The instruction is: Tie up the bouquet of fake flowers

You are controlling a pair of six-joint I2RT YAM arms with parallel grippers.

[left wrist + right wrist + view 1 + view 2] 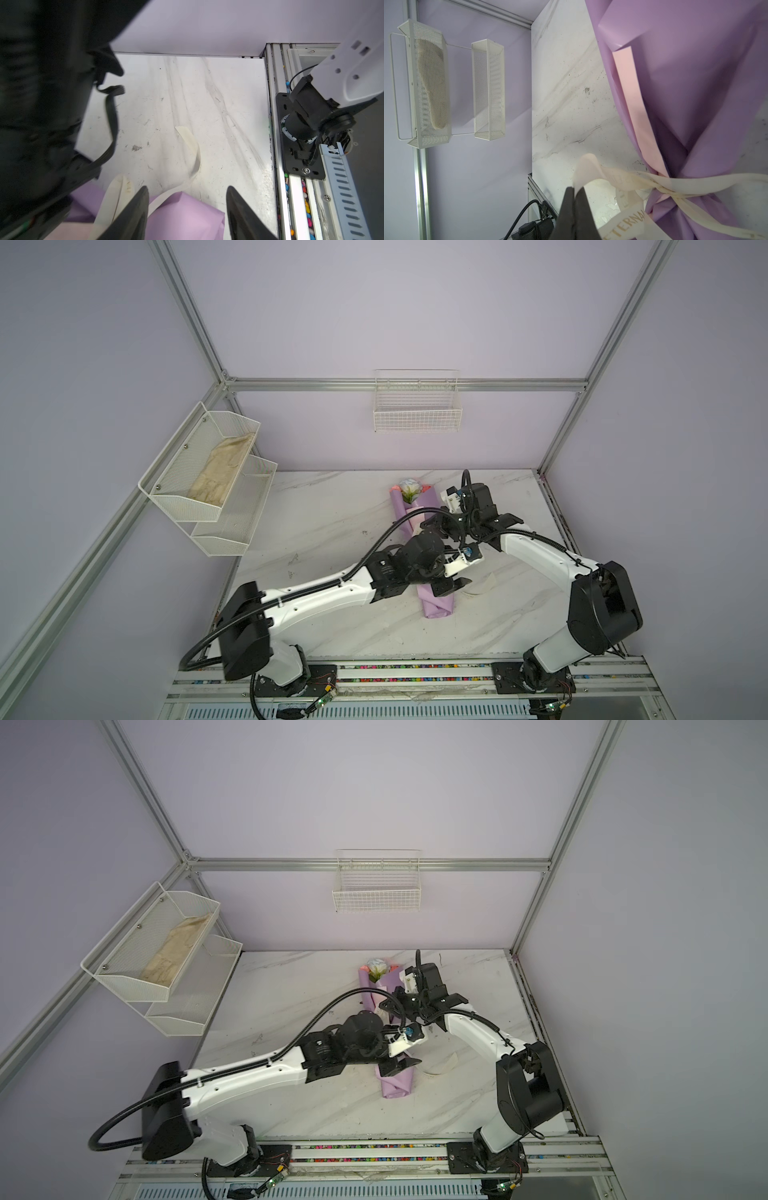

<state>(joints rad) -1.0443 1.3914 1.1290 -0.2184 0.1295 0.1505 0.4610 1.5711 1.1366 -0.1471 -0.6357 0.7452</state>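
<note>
The bouquet [437, 608] lies flat on the worktop [332, 531] between the two arms, with its roses [409, 488] pointing to the back wall and its folded foot toward the robot. Laid down this way, its narrow waist is open to both arms, which suits tying. A cream ribbon [695, 180] circles that waist and crosses in a knot [662, 189], which gathers the wrap paper [695, 93] into deep creases.

The right end effector [575, 192] has its jaws pressed together on one free end of the ribbon. Holding that end likely gives the tension that stops the knot from slackening. The left end effector [187, 207] stands with its jaws spread over the lower part of the paper and grips nothing. One ribbon tail lies just beside a finger [133, 214], and another curls loose across the worktop. I judge it is placed to take a tail for the next pass of the tie.

The paper is smooth and matte, lilac outside, with a pink strip of its inner face showing at a turned edge. It holds sharp folds, so it is probably fairly stiff. The ribbon is thin and flat, printed with gold letters, and bends into soft arcs on its own. The worktop is hard and white, with grey marble veins and dark scuffs. The roses look small and pale above green leaves.
</note>
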